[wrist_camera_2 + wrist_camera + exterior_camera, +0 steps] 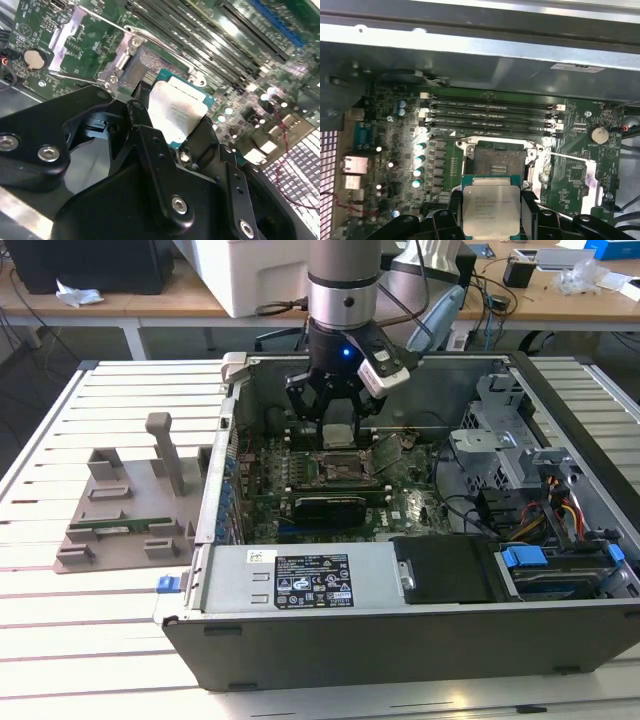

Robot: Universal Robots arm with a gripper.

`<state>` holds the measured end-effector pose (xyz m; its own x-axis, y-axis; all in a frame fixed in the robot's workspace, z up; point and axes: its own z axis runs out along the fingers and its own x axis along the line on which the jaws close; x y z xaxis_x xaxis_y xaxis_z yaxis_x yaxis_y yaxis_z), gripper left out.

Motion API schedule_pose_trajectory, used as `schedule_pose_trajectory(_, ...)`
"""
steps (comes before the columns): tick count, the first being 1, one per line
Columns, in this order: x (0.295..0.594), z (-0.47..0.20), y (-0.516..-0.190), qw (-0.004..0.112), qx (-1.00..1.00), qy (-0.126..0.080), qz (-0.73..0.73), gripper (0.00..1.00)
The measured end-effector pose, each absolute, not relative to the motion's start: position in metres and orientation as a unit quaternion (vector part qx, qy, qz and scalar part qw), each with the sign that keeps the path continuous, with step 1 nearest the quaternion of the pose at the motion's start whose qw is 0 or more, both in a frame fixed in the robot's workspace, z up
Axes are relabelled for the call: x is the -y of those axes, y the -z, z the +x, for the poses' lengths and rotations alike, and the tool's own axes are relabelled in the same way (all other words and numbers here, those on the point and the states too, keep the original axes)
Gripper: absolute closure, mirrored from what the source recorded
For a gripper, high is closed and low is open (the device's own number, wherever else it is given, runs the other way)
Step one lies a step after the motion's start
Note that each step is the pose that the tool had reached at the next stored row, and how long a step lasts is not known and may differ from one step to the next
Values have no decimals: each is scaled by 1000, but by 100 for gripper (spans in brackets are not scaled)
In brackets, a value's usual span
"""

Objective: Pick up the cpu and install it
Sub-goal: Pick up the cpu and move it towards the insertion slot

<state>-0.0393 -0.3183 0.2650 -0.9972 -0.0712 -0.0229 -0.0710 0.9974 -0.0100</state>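
A pale slatted counter [100,640] carries an open computer case [400,640] lying on its side, its inside facing up. A robot arm [343,280] comes straight down into the case from above. On the counter at the exterior view's left, beside the case, sits a grey moulded tray [130,510] with a long green memory stick [120,527] lying in one of its slots. Inside the case a green motherboard [570,175] covers the floor, with a row of long dark memory slots [490,115] running across it. The arm's black hand [338,437] hangs low over the middle of the board, fingers pointing down. Directly below it lies the square processor socket [495,160], its metal frame [117,60] swung open and its seat bare. The hand is clenched on the cpu [491,210], one finger [451,212] on each of two opposite edges. The cpu is held flat, shiny metal top upward, just above the socket and not yet seated in it
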Motion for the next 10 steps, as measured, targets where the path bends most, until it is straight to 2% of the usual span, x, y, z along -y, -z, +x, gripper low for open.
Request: schedule_pose_trajectory(10,309,-23,-253,11,-999,14,-36,45)
